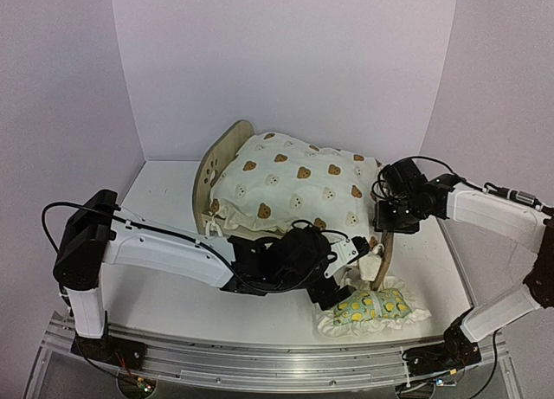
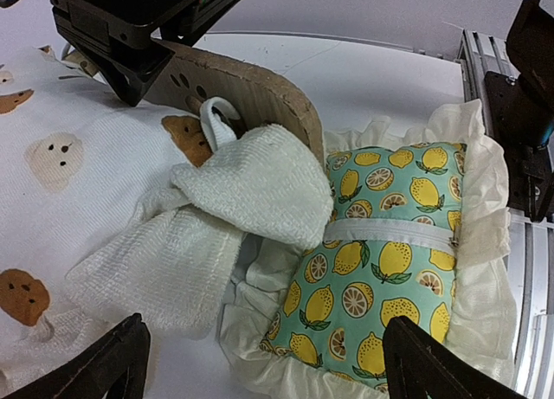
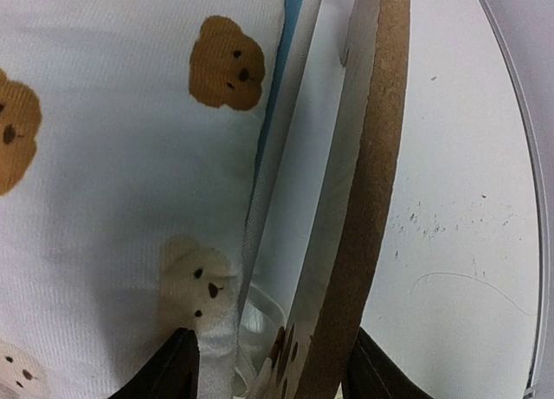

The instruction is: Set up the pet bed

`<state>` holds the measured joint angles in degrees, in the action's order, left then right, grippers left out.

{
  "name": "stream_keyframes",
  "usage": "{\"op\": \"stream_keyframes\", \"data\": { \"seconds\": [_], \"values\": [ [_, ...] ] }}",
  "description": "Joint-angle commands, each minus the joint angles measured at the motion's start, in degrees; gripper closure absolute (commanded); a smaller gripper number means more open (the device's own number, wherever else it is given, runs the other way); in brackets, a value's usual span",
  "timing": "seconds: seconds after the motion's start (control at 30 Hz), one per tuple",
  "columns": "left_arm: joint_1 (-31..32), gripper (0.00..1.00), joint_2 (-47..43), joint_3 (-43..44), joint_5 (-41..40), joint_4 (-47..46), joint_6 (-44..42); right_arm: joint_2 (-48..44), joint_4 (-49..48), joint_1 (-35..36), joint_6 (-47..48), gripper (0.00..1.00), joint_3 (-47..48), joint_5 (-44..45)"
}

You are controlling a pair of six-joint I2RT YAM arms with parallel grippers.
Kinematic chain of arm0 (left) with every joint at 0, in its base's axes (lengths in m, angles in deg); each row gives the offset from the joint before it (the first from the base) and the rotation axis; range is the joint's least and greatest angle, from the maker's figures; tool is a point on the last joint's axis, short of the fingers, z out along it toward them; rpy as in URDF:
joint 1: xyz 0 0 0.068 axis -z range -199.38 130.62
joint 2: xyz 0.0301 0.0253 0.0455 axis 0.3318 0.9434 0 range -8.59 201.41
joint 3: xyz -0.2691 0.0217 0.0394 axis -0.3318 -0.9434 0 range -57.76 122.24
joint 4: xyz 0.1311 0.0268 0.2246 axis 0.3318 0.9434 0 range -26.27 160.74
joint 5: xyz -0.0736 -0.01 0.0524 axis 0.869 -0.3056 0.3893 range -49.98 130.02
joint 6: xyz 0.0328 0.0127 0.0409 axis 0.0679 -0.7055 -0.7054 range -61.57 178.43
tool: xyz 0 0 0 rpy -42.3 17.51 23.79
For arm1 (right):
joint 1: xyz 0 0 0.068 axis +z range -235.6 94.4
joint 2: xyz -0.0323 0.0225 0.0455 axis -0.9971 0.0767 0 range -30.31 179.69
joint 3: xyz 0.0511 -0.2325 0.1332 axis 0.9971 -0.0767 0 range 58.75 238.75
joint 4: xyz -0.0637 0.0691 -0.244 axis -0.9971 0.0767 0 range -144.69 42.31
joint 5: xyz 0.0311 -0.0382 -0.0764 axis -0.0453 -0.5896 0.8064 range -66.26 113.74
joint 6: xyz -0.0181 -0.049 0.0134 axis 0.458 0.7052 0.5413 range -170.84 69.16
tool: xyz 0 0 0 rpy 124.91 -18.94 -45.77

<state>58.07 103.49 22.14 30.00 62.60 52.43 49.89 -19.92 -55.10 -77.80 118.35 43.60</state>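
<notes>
The pet bed [image 1: 218,161] stands mid-table, a light-wood frame with a cream bear-print cushion [image 1: 294,187] lying on it. My right gripper [image 1: 387,224] is at the bed's right end board [image 3: 368,183]. Its open fingers [image 3: 169,369] straddle that board and the cushion's edge [image 3: 130,157]. A blue stripe of the base [image 3: 275,113] shows beside the cushion. My left gripper [image 2: 260,369] hangs wide open and holds nothing. It is just over the left ruffle of the green lemon-print pillow [image 2: 389,243] and the cushion's tie [image 2: 242,183]. The pillow lies on the table in front of the end board [image 2: 251,87].
The lemon pillow [image 1: 372,308] sits near the front right, close to the metal rail [image 1: 286,360] at the table's edge. Purple walls close in the back and both sides. My right gripper [image 2: 130,35] shows at the top of the left wrist view.
</notes>
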Motion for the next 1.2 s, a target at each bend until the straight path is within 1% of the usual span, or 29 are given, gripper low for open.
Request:
{"op": "stream_keyframes", "data": {
  "seconds": [0.0,0.27,0.33,0.47,0.63,0.67,0.7,0.77,0.83,0.87,0.9,1.17],
  "values": [
    [-0.66,0.05,2.44,4.80,1.31,-1.41,0.82,-1.21,-5.53,0.61,1.43,0.44,-0.73,-5.18],
    [-0.68,0.06,8.31,11.93,2.41,-0.74,1.91,-11.78,-0.66,0.63,3.82,0.38,-2.62,0.81],
    [-0.69,0.07,10.37,14.63,2.66,0.08,1.95,-14.22,0.26,0.63,4.05,0.38,-3.04,1.14],
    [-0.75,0.12,13.55,17.68,0.37,0.30,2.27,-18.36,2.28,0.63,4.03,0.36,-3.74,0.82],
    [-0.74,0.35,15.49,19.60,-3.98,0.10,2.97,-21.44,4.16,0.63,3.86,0.35,-4.69,-0.13],
    [-0.76,0.42,15.60,19.69,-4.59,-0.06,3.07,-21.85,4.44,0.61,3.81,0.35,-4.77,-0.39],
    [-0.77,0.52,15.63,19.66,-5.06,-0.34,3.08,-22.23,4.71,0.62,3.76,0.35,-4.83,-0.73],
    [-0.73,0.77,15.61,19.77,-5.84,-0.79,3.00,-22.73,5.35,0.66,3.80,0.35,-4.77,-1.75],
    [-0.74,0.95,15.55,20.27,-6.29,-0.62,2.87,-23.16,5.61,0.63,4.09,0.34,-4.83,-3.49],
    [-0.76,0.99,15.44,20.55,-6.41,-0.39,2.84,-23.33,5.72,0.62,4.25,0.33,-4.84,-4.49],
    [-0.79,1.00,15.12,20.65,-6.52,-0.21,2.86,-23.51,5.73,0.64,4.39,0.33,-4.85,-5.73],
    [-1.40,1.00,9.11,19.17,-3.22,0.55,4.56,-24.36,5.79,0.64,6.24,0.32,-4.14,-9.56]
  ]
}}
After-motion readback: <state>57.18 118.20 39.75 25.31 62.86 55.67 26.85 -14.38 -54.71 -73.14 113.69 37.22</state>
